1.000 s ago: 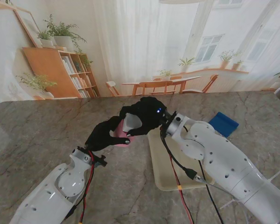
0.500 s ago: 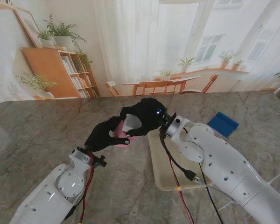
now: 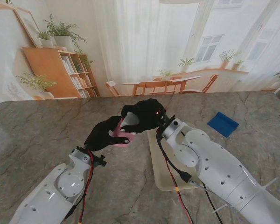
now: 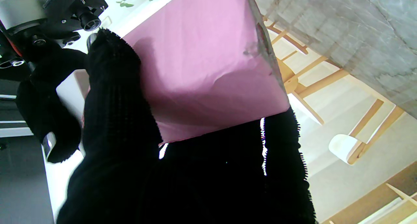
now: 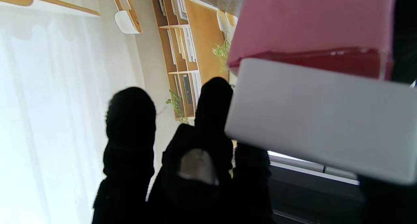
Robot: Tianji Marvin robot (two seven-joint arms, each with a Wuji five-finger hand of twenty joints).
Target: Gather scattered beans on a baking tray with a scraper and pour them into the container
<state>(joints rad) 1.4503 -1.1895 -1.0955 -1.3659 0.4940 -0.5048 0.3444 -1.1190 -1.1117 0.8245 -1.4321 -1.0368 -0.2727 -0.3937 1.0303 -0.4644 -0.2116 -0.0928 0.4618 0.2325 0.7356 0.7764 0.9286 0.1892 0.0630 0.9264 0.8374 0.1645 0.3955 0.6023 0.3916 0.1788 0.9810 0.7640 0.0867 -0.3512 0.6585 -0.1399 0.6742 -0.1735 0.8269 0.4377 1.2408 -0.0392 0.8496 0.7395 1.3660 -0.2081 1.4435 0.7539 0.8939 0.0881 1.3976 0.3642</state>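
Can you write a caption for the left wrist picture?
Black-gloved left hand holding a pink square container over the marble table.

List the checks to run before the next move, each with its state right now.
1. Left hand gripping the pink rectangular container: ok.
2. Right hand holding the white rectangular piece: ok.
3. White piece at the container's rim: ok.
4. Beans in the piece or the container: cannot tell.
5. Cream baking tray flat on the table: ok.
6. Blue scraper lying apart from both hands: ok.
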